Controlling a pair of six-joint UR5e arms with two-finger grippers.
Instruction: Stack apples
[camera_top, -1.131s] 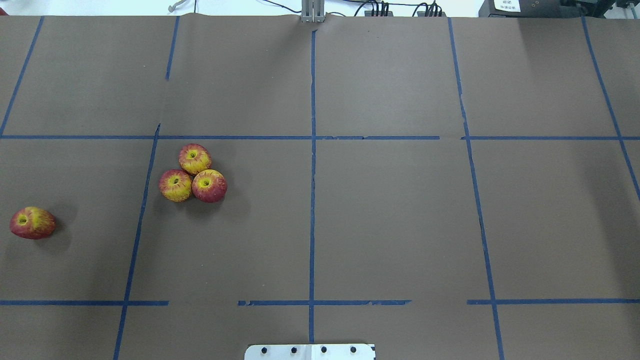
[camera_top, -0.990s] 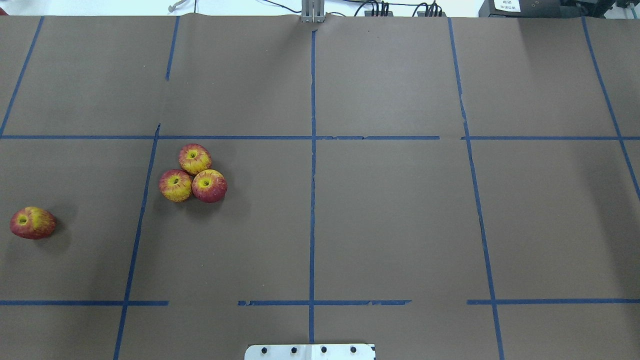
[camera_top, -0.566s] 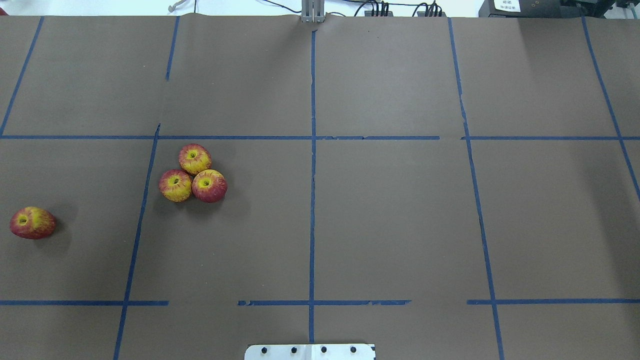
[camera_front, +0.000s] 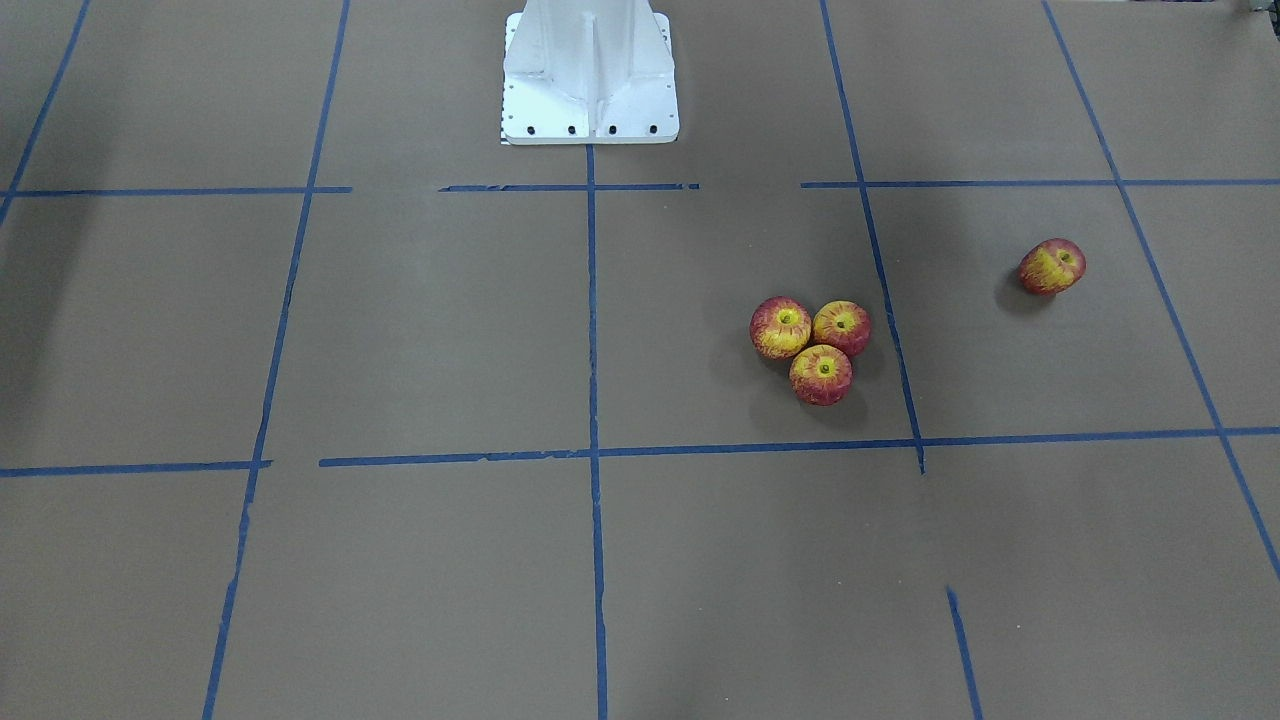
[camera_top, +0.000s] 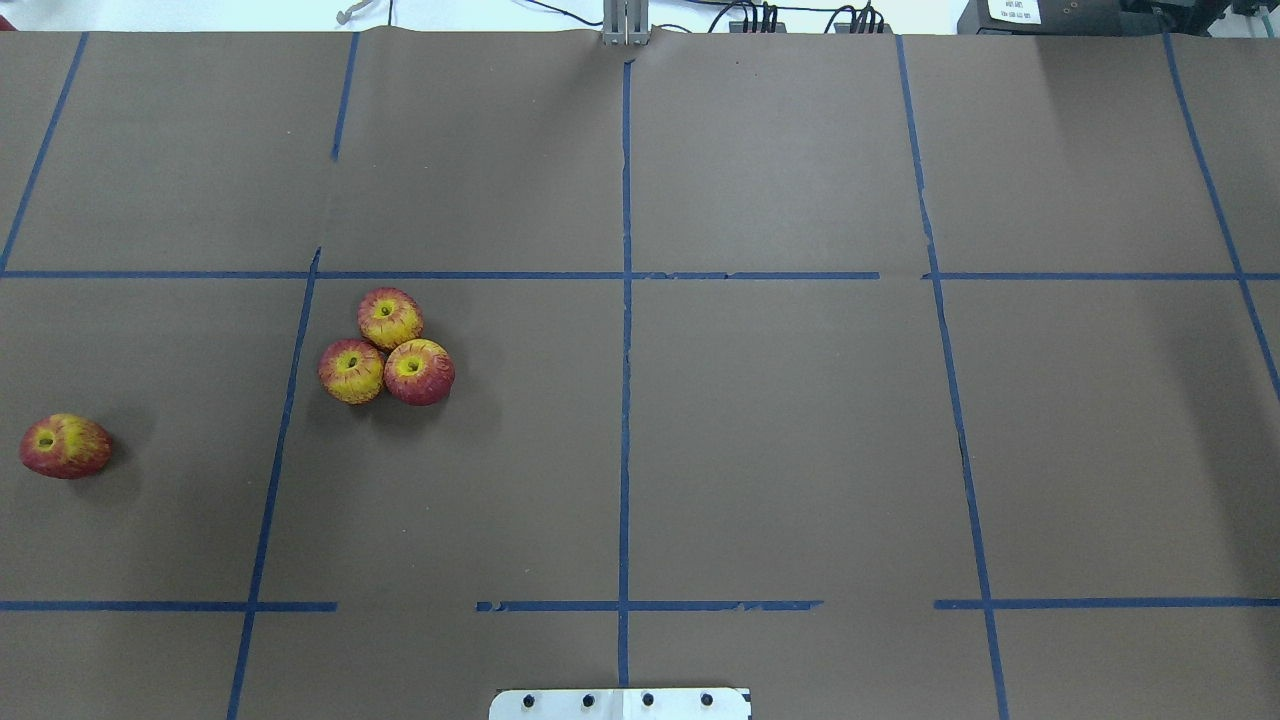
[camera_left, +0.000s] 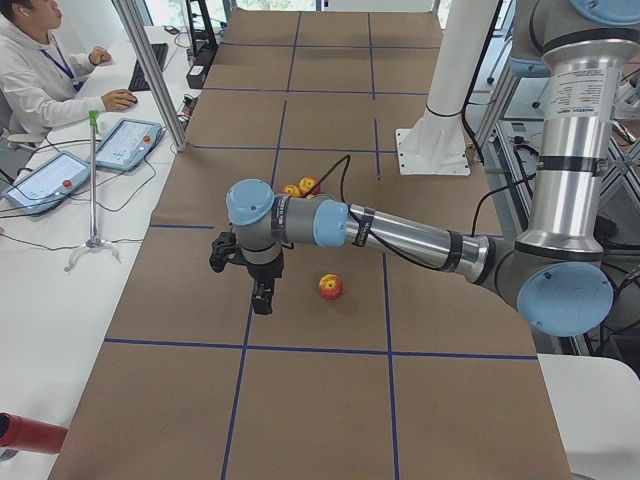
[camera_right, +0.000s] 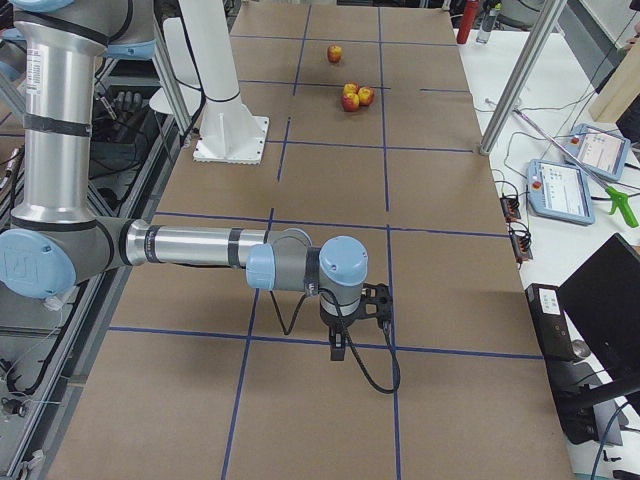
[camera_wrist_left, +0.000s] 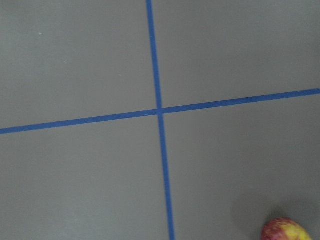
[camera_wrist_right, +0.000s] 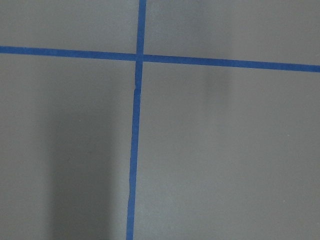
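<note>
Three apples sit touching in a cluster (camera_top: 390, 317) (camera_top: 351, 370) (camera_top: 419, 371) on the brown table, left of centre; the cluster also shows in the front view (camera_front: 821, 374). A fourth apple (camera_top: 65, 446) lies alone at the far left edge, standing upright. My left gripper (camera_left: 262, 300) hangs above the table just beside this lone apple (camera_left: 330, 287), whose edge shows in the left wrist view (camera_wrist_left: 285, 230). My right gripper (camera_right: 338, 350) hangs over bare table far from the apples. I cannot tell whether either gripper is open or shut.
The robot's white base (camera_front: 590, 70) stands at the table's near middle edge (camera_top: 620, 703). Blue tape lines (camera_top: 624, 400) grid the brown paper. An operator (camera_left: 40, 70) sits beside tablets (camera_left: 125, 142) and a metal pole (camera_left: 150, 70) along the far side.
</note>
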